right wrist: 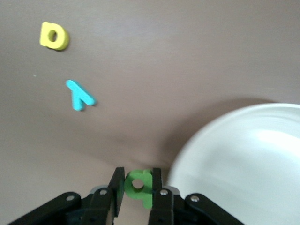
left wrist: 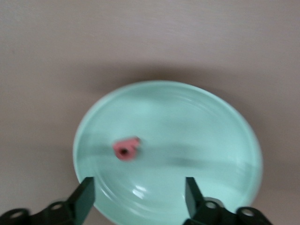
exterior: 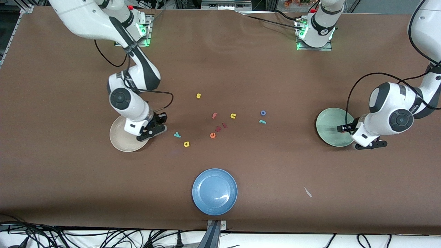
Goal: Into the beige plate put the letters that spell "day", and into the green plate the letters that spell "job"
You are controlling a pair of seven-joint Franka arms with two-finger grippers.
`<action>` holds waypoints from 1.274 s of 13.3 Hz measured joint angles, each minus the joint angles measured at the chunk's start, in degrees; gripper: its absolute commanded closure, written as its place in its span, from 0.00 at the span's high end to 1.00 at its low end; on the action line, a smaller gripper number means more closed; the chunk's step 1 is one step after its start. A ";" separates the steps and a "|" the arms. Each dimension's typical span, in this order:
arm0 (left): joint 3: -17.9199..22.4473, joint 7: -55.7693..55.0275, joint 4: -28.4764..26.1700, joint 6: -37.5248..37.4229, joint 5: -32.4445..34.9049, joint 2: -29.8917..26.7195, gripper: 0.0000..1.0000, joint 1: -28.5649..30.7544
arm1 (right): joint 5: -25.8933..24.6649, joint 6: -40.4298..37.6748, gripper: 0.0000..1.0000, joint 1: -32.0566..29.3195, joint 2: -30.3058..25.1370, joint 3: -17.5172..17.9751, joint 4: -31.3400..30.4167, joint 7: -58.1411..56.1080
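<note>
My left gripper (exterior: 344, 128) (left wrist: 139, 194) hangs open over the green plate (exterior: 329, 127) (left wrist: 197, 136), nothing between its fingers. A pinkish-red b (left wrist: 125, 148) lies in that plate. My right gripper (exterior: 159, 120) (right wrist: 138, 187) is shut on the green d (right wrist: 139, 186), right beside the rim of the beige plate (exterior: 120, 139) (right wrist: 243, 154). The teal y (exterior: 177, 134) (right wrist: 79, 95) and yellow a (exterior: 186, 144) (right wrist: 54, 36) lie on the table close to the beige plate. The blue o (exterior: 263, 112) and teal j (exterior: 262, 121) lie nearer the green plate.
Mid-table lie a yellow s (exterior: 198, 95), pink f (exterior: 214, 115), yellow n (exterior: 233, 116), orange e (exterior: 213, 135) and small red pieces (exterior: 221, 127). A blue plate (exterior: 214, 191) sits near the front edge, and a paper scrap (exterior: 307, 192) lies toward the left arm's end.
</note>
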 measured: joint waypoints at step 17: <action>-14.95 -55.69 -12.84 19.91 4.45 2.06 0.93 -15.81 | -0.75 1.94 0.66 -1.69 2.87 4.92 2.91 2.12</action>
